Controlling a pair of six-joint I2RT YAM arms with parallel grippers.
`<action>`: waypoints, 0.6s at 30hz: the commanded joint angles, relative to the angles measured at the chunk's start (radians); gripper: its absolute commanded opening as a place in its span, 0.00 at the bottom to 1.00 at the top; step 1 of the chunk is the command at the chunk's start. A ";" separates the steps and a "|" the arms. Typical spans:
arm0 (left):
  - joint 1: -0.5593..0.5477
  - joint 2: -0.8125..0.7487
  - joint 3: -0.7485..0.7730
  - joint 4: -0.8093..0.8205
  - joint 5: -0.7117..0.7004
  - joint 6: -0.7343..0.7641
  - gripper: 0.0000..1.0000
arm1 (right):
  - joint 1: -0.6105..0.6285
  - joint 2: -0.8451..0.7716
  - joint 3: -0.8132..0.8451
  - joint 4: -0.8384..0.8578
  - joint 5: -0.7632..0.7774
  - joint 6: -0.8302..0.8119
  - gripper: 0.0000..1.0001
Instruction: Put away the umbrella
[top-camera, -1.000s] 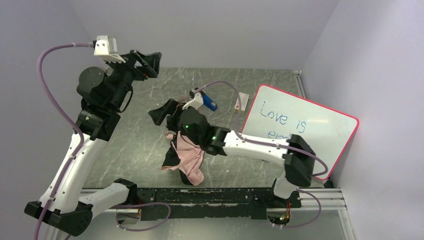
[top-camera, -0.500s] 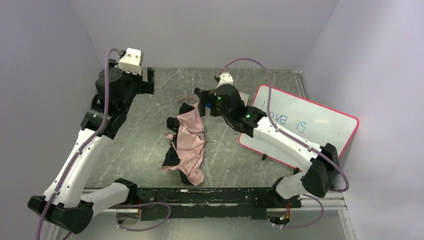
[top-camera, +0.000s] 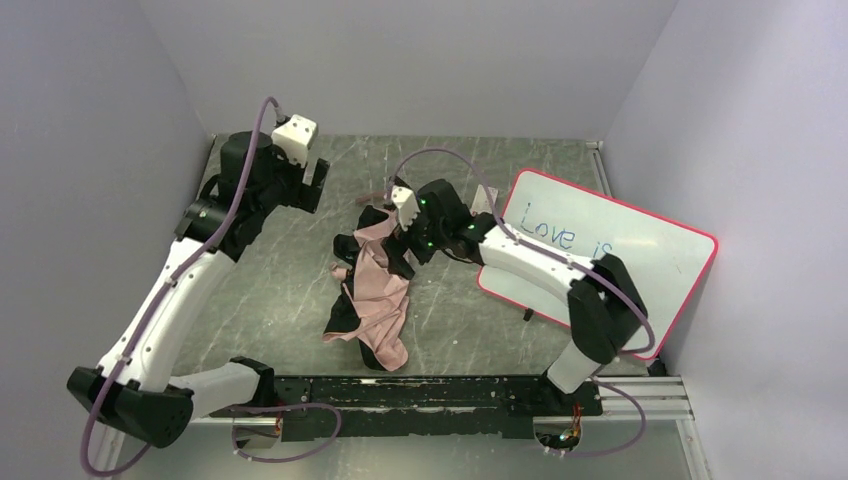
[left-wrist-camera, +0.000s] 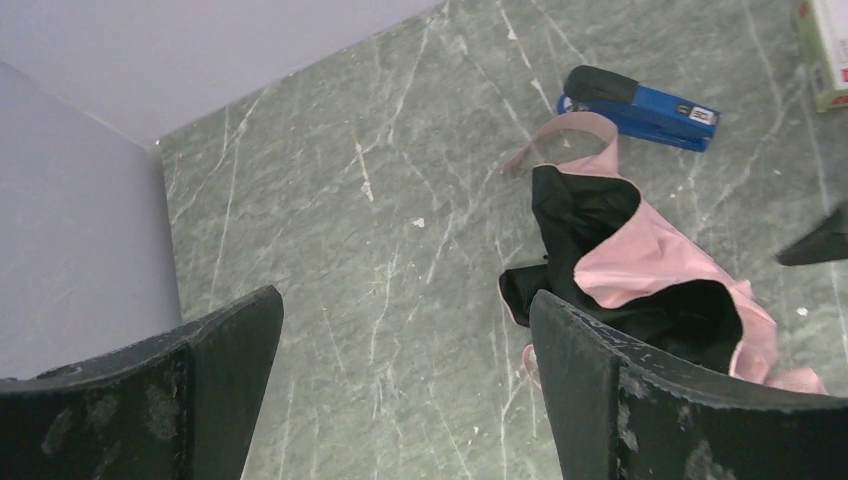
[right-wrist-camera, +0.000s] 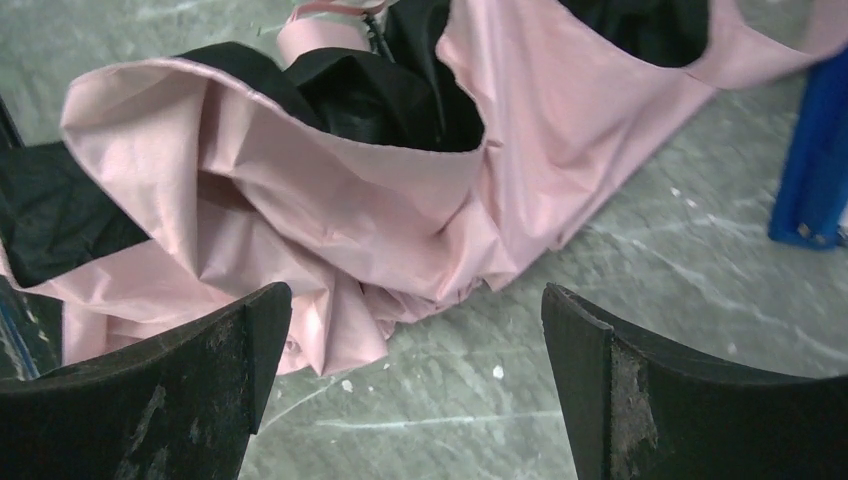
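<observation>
The umbrella (top-camera: 375, 295) lies crumpled on the marble table, pale pink outside and black inside, with its small pink handle showing. It also shows in the left wrist view (left-wrist-camera: 650, 265), its pink strap (left-wrist-camera: 572, 128) looping toward the stapler, and it fills the right wrist view (right-wrist-camera: 330, 180). My right gripper (top-camera: 388, 240) is open just above the umbrella's far end; its jaws (right-wrist-camera: 415, 300) straddle bare table at the fabric's edge. My left gripper (top-camera: 318, 188) is open and empty, up and to the left of the umbrella, over bare table (left-wrist-camera: 405, 305).
A blue-and-black stapler (left-wrist-camera: 640, 100) lies just beyond the umbrella's far end and shows at the right edge of the right wrist view (right-wrist-camera: 812, 170). A red-framed whiteboard (top-camera: 620, 250) leans at the right. A small white box (left-wrist-camera: 825, 50) sits at the back.
The right gripper came back down from near the stapler to the umbrella's far end. The left arm moved lower toward the umbrella. The umbrella has barely shifted.
</observation>
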 joint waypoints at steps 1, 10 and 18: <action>0.007 -0.070 -0.029 0.005 0.101 0.041 0.96 | -0.006 0.083 0.059 0.033 -0.158 -0.171 1.00; 0.007 -0.068 -0.042 -0.025 0.160 0.071 0.96 | 0.000 0.174 -0.010 0.166 -0.240 -0.326 0.95; 0.007 -0.075 -0.074 -0.036 0.222 0.094 0.97 | 0.017 0.253 -0.020 0.170 -0.238 -0.416 0.93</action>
